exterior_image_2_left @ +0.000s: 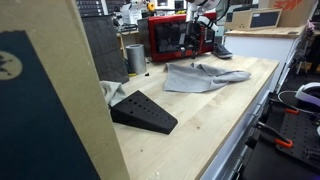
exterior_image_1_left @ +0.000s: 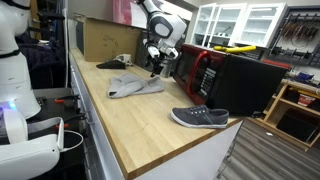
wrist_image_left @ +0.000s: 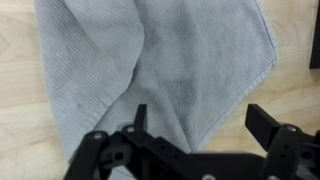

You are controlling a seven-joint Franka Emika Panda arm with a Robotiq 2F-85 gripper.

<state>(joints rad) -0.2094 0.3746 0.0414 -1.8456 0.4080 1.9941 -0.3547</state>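
I'm looking down a long pale wooden workbench [exterior_image_1_left: 130, 125] under even indoor light. A cardboard box [exterior_image_1_left: 100, 38] sits at its far end, with a red-and-black microwave [exterior_image_1_left: 225, 80] along one edge. Behind that I've got white glass-fronted cabinets [exterior_image_1_left: 240, 22] and a tool pegboard [exterior_image_1_left: 302, 35]. A wooden shelf unit [exterior_image_1_left: 295, 110] stands low beside the bench.

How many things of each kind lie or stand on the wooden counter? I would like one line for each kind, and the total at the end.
Grey towel: 1
Grey shoe: 1
Red microwave: 1
Cardboard box: 1
Black wedge: 1
Metal cup: 1
Pale cloth: 1
Total: 7
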